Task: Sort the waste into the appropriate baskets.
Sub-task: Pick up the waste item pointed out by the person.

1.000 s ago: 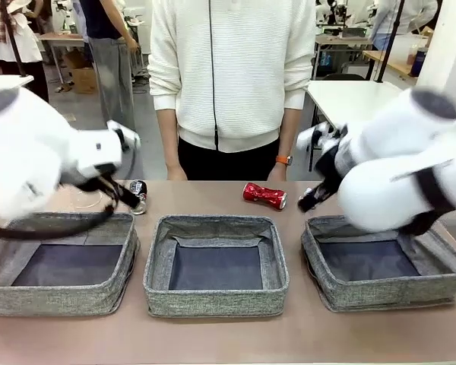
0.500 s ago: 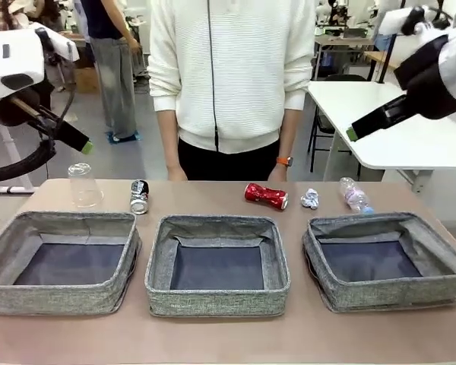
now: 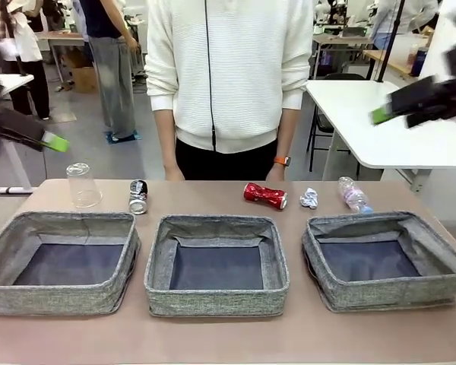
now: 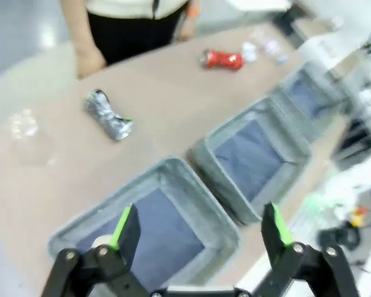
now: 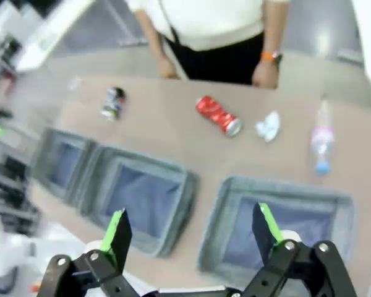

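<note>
Coarse grey woven cloth baskets (image 3: 215,302), their bottoms dark and matt, smooth matt tan table (image 3: 213,338), glossy crushed metal red can (image 3: 264,195), dented metal dark can (image 3: 138,197), clear plastic cup (image 3: 83,185) and bottle (image 3: 354,195), crumpled white paper ball (image 3: 309,198), ribbed white knit top (image 3: 228,68)

In front view, left jaws and right jaws are blurred, cut off at the edges.

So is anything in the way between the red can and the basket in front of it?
No, nothing I can see. The crushed red can lies on bare table just behind the middle basket. The right hand is open, high above, with clear air down to it.
</note>
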You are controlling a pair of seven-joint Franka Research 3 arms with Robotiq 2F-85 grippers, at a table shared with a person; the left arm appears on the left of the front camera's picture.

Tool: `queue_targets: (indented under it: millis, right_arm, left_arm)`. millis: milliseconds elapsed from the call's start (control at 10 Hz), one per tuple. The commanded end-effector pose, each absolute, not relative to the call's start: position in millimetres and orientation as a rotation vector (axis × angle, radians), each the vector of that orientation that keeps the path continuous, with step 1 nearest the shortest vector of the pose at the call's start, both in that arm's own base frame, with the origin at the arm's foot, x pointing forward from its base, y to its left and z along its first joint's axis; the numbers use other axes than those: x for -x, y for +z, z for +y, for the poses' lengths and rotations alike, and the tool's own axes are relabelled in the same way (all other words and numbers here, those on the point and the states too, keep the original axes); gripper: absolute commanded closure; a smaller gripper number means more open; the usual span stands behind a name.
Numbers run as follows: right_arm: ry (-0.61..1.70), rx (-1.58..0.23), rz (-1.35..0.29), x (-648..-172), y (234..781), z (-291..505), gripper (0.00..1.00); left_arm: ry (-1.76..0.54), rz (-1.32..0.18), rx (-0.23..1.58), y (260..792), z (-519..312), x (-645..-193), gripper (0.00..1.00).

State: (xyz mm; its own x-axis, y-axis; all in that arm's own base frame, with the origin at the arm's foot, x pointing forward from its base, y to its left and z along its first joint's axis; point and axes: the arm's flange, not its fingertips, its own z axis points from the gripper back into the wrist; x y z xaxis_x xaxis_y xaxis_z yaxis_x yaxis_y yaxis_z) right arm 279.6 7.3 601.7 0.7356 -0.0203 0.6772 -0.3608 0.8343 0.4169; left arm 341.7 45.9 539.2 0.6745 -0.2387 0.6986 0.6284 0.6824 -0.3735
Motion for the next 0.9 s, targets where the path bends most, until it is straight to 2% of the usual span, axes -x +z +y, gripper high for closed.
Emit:
queue_targets:
  millis: [0, 200, 300, 400, 500, 800]
  right_arm:
    - [-0.375, -1.004, -0.600, -248.7, 570.4, -109.0, 0.00]
    - [-0.593, -1.106, -0.544, -254.1, 521.3, -183.3, 0.00]
    - [-0.654, -1.182, -0.580, -260.4, 498.5, -197.1, 0.00]
    - [-0.696, -1.154, -0.681, -262.0, 484.8, -199.6, 0.00]
    - [-0.350, -1.013, -0.583, -227.3, 509.2, -202.9, 0.00]
    - [-0.350, -1.013, -0.583, -227.3, 509.2, -202.9, 0.00]
  left_arm:
    - [-0.187, -0.575, 1.202, 520.5, 141.0, -327.4, 0.00]
    - [-0.004, -0.759, 1.354, 490.6, 169.1, -299.6, 0.00]
    - [0.067, -0.764, 1.356, 484.8, 169.1, -299.3, 0.00]
    - [0.104, -0.703, 1.285, 484.4, 157.3, -302.2, 0.00]
    - [-0.129, -0.733, 1.255, 486.9, 192.9, -286.5, 0.00]
    - [-0.129, -0.733, 1.255, 486.9, 192.9, -286.5, 0.00]
